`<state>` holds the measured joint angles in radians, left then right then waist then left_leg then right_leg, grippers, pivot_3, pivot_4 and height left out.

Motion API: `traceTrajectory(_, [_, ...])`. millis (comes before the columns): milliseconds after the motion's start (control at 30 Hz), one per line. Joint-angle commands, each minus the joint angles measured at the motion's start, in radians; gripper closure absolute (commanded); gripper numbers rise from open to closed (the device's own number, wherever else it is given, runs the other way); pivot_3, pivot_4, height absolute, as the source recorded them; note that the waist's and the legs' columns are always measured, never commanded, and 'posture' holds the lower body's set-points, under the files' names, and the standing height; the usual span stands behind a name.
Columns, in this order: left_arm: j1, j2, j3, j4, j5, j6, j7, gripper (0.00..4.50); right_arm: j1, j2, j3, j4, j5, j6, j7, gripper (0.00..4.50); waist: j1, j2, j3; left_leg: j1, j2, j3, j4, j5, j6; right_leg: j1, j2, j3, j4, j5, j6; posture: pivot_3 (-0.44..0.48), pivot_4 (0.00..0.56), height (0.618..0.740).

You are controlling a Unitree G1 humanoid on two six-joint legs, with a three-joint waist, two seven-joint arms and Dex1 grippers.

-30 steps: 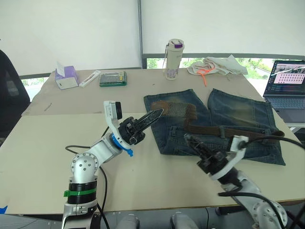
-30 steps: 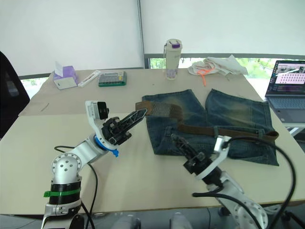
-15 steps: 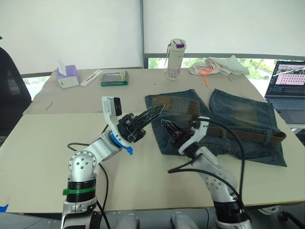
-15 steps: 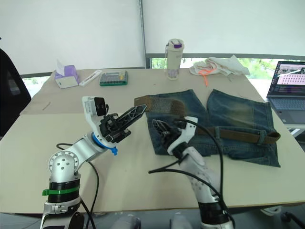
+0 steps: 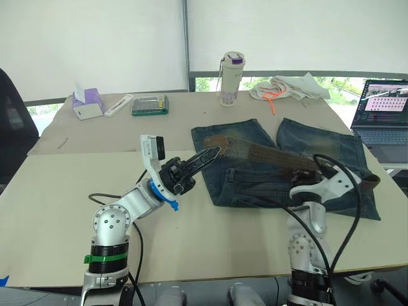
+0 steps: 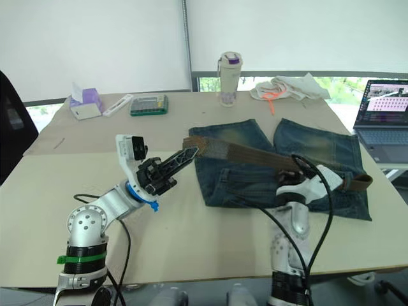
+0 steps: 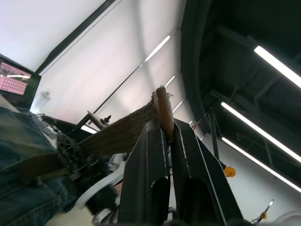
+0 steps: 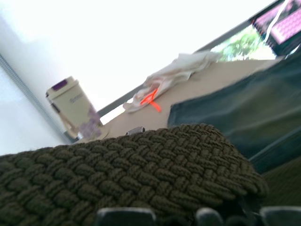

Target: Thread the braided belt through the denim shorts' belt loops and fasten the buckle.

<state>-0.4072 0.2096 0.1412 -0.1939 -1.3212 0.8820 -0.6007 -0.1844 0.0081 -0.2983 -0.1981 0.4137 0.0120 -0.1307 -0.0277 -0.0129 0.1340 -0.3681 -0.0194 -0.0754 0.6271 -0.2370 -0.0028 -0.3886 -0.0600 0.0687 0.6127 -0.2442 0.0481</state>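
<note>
The faded blue denim shorts (image 5: 322, 145) lie flat on the table, right of centre. The dark brown braided belt (image 5: 261, 154) stretches straight across them, raised off the cloth. My left gripper (image 5: 213, 153) is shut on the belt's left end, which shows pinched between its fingers in the left wrist view (image 7: 162, 110). My right gripper (image 5: 313, 172) sits right at the belt's middle, by the waistband, and the weave (image 8: 131, 165) crosses close in front of its camera. The belt's far end (image 5: 371, 182) rests at the shorts' right edge. I cannot make out the buckle or the belt loops.
At the back stand a bottle (image 5: 232, 80), a white cloth with orange cord (image 5: 287, 89), a green box (image 5: 150, 105) and a tissue box (image 5: 86, 105). A laptop (image 5: 386, 118) sits at the right edge. Black cables (image 5: 347, 210) loop around my right arm.
My right arm has swung from the shorts' left leg rightward to the belt's middle. The belt, curved and slack before, now runs straight and lifted. The left gripper has kept its hold and place.
</note>
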Motion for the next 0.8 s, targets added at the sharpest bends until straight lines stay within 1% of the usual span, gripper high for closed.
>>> traceTrajectory(33, [0.002,-0.004,-0.011,0.042,0.093,-0.057,-0.006,4.5,0.031,-0.049,-0.045,-0.1,0.01,0.013,0.012,3.14,0.0,0.0,0.0,0.0,0.0,0.0,0.0,0.0,0.0,0.0,0.0,0.0,0.0,0.0,0.0,0.0,0.15,0.74])
traceTrajectory(100, [-0.002,-0.012,-0.058,0.078,0.197,-0.094,0.0,4.5,0.076,-0.111,-0.052,-0.124,0.046,0.082,0.066,3.14,0.001,0.0,0.0,-0.001,0.0,0.0,0.0,0.0,0.0,0.0,0.0,0.0,-0.001,0.0,0.0,0.0,0.15,0.74])
traceTrajectory(167, [-0.008,-0.02,-0.096,0.111,0.274,-0.115,0.003,4.5,0.118,-0.182,-0.055,-0.139,0.068,0.138,0.13,3.14,0.008,0.0,0.0,0.0,-0.001,0.0,0.0,0.0,0.0,0.001,-0.001,0.0,-0.001,0.0,0.0,0.0,0.15,0.74])
traceTrajectory(300, [-0.018,-0.031,-0.152,0.142,0.374,-0.136,-0.015,4.5,0.163,-0.311,-0.065,-0.16,0.119,0.234,0.239,3.14,0.01,0.0,0.0,-0.001,-0.001,0.002,0.001,0.0,0.0,0.001,-0.001,0.001,-0.002,0.0,0.0,0.0,0.15,0.74])
traceTrajectory(367, [-0.02,-0.039,-0.177,0.157,0.42,-0.143,-0.013,4.5,0.19,-0.431,-0.094,-0.151,0.096,0.273,0.312,3.14,0.01,0.001,0.0,-0.001,-0.001,0.002,0.0,0.0,0.0,0.001,0.0,0.001,-0.001,0.0,0.0,0.0,0.15,0.74])
traceTrajectory(467, [-0.02,-0.053,-0.184,0.164,0.447,-0.14,-0.024,4.5,0.228,-0.544,-0.154,-0.135,0.111,0.338,0.362,3.14,0.013,0.0,0.001,-0.001,-0.001,0.003,0.001,0.0,0.0,0.001,-0.001,0.001,-0.002,0.0,0.001,0.0,0.15,0.74])
traceTrajectory(600, [-0.017,-0.058,-0.194,0.164,0.473,-0.126,-0.037,4.5,0.352,-0.712,-0.15,-0.182,0.158,0.475,0.551,3.14,0.016,-0.001,0.001,-0.002,-0.001,0.003,0.001,0.0,0.0,0.001,-0.001,0.0,-0.002,-0.001,0.001,0.0,0.15,0.74])
traceTrajectory(733, [-0.022,-0.064,-0.193,0.176,0.492,-0.123,-0.043,4.5,0.468,-0.805,-0.145,-0.245,0.224,0.607,0.673,3.14,0.015,-0.004,0.003,-0.003,-0.001,0.002,0.001,0.0,0.0,0.002,-0.001,0.0,-0.002,-0.003,0.005,0.0,0.15,0.74])
traceTrajectory(800, [-0.024,-0.068,-0.19,0.183,0.5,-0.12,-0.045,4.5,0.515,-0.837,-0.142,-0.278,0.243,0.633,0.742,3.14,0.014,-0.005,0.004,-0.003,-0.001,0.003,0.001,0.0,0.0,0.002,-0.001,0.001,-0.002,-0.004,0.007,0.0,0.15,0.74])
